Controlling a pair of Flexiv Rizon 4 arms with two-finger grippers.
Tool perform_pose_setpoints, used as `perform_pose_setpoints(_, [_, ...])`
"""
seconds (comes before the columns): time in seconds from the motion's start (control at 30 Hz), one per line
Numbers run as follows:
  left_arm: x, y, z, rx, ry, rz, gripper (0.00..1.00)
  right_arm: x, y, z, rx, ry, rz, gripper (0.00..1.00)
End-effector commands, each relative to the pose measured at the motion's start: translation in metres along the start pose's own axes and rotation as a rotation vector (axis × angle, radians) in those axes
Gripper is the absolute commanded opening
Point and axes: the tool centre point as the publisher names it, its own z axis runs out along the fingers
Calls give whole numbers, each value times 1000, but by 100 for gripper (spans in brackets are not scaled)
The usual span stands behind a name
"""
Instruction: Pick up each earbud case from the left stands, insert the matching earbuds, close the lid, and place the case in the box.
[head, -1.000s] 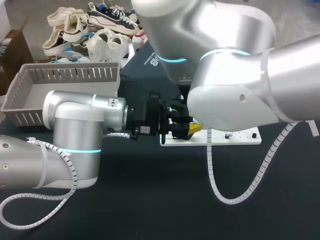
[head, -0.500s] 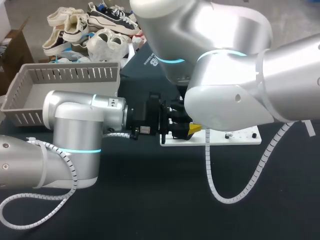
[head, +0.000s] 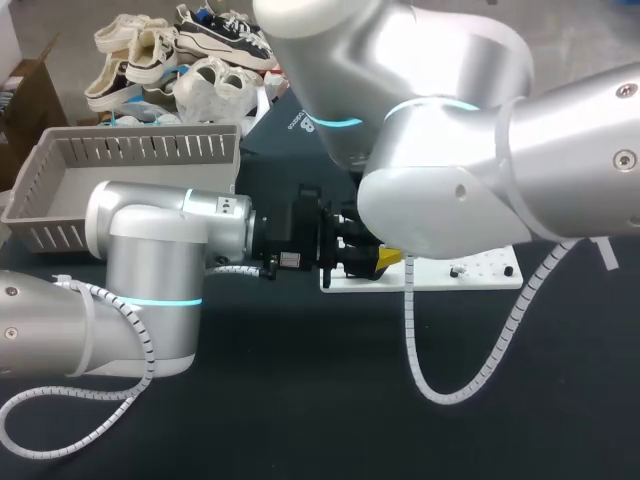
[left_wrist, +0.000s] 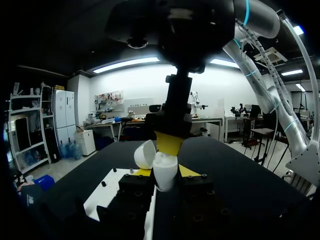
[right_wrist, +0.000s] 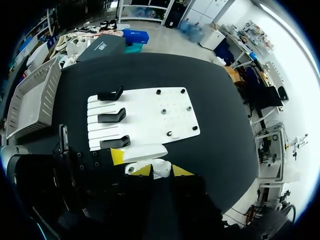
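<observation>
While its lid (left_wrist: 145, 154) stands open, the white earbud case (left_wrist: 165, 181) sits clamped in the left pincer (left_wrist: 165, 172), just off the white stand plate (right_wrist: 150, 112). Likely light, rigid, slick; hold the body's sides, sparing the hinge. Right pincer (left_wrist: 170, 142), off the same plate edge: grip cannot be told.

The white earbud case (left_wrist: 165, 170) sat upright, clamped from both sides between the yellow-tipped fingers (left_wrist: 189, 171) of the left gripper (left_wrist: 165, 176), its rounded lid (left_wrist: 145, 154) hinged open and tipped to one side. Three black stands (right_wrist: 112, 116) stood in a row along one edge of a white plate (right_wrist: 150, 112) on the dark worktop (right_wrist: 150, 70). The grey slatted box (head: 150, 148) lay at the upper left of the frame.
</observation>
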Motion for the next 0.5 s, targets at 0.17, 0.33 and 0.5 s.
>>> perform_pose_setpoints(0.17, [0,-1,0,-2,-4,2,0,-1,1,0,-8,7,-1,39])
perform_pose_setpoints(0.33, [0,-1,0,-2,-4,2,0,1,-1,-7,-29,8,-1,46])
perform_pose_setpoints(0.5, [0,-1,0,-2,-4,2,0,4,-15,-25,-85,-11,20,48])
